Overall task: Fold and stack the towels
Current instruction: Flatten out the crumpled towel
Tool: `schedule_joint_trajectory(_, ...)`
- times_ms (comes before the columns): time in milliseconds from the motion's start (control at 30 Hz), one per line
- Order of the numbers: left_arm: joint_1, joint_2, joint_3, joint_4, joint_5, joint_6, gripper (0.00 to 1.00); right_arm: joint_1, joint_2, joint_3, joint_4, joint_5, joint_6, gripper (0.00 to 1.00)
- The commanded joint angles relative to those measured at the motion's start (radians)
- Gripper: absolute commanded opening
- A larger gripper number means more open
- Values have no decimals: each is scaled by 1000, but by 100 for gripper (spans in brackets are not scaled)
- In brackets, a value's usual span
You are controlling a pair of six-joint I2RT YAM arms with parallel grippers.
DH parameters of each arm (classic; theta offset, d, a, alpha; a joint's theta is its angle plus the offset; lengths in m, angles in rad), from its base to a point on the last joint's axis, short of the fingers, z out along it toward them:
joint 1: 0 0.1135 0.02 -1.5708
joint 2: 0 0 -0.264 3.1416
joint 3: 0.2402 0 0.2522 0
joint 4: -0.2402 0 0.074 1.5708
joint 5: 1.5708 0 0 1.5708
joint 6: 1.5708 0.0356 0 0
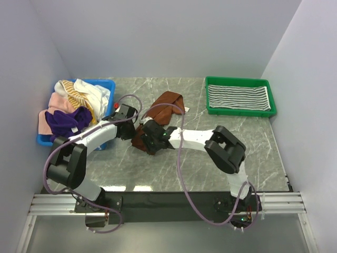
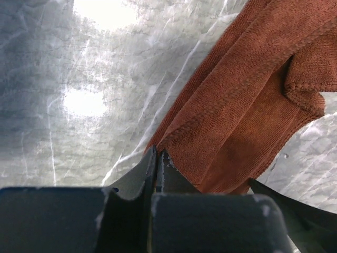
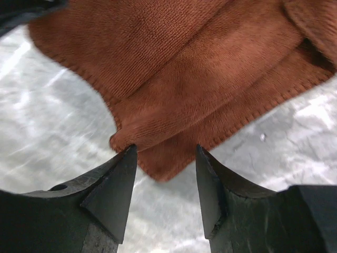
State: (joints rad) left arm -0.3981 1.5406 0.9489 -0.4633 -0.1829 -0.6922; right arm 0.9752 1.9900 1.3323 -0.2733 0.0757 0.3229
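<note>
Two tools meeting at one brown towel, mid-tabletop.

Top view: one brown towel (image 1: pixel 166 103) lies crumpled on the tabletop (image 1: pixel 253 153). One striped towel (image 1: pixel 237 97) lies flat in the green tray (image 1: pixel 239 80) far right, and a heap of towels (image 1: pixel 73 103), too tangled to count, fills the blue bin (image 1: pixel 108 83) far left. Marble shows between towel and tray. Left wrist: the left tool (image 2: pixel 157 154) is clenched on the brown towel's edge, with marble to its left. Right wrist: the right tool (image 3: pixel 164 150) is released, jaws apart, the towel's corner lying between its tips.
</note>
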Motion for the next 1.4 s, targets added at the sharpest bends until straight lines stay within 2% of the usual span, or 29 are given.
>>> schedule_joint_trajectory(0, 1, -37, 51, -29, -32, 16, 1, 28, 56, 74, -127, 113, -54, 54)
schedule_joint_trajectory(100, 7, -37, 66, -41, -39, 22, 1, 33, 85, 91, -200, 162, -61, 43)
schedule_joint_trajectory(200, 24, -37, 82, -61, -47, 25, 1, 31, 72, 53, -265, 213, -64, 22)
schedule_joint_trajectory(267, 34, -39, 79, -64, -49, 29, 1, 17, 52, 15, -293, 240, -61, 17)
schedule_joint_trajectory(400, 39, -49, 56, -69, -33, 28, 0, -24, -77, -170, -308, 234, -42, 11)
schedule_joint_trajectory(633, 39, -102, -94, 5, 98, -13, 0, -115, -267, -357, -323, 158, 16, 14)
schedule_joint_trajectory(733, 35, -134, -177, 44, 164, -33, 0, -138, -330, -401, -322, 101, 48, 20)
schedule_joint_trajectory(800, 31, -155, -225, 67, 193, -50, 0, -147, -393, -415, -313, 84, 76, 31)
schedule_joint_trajectory(867, 25, -172, -254, 87, 214, -65, 0, -158, -447, -421, -290, 35, 119, 48)
schedule_joint_trajectory(967, 19, -180, -288, 107, 230, -81, 1, -174, -540, -430, -225, -28, 168, 59)
schedule_joint_trajectory(1133, 13, -188, -292, 100, 217, -81, 1, -204, -557, -436, -205, -8, 217, 61)
schedule_joint_trajectory(1367, 13, -223, -288, 65, 188, -73, 0, -259, -527, -508, -144, -22, 284, 53)
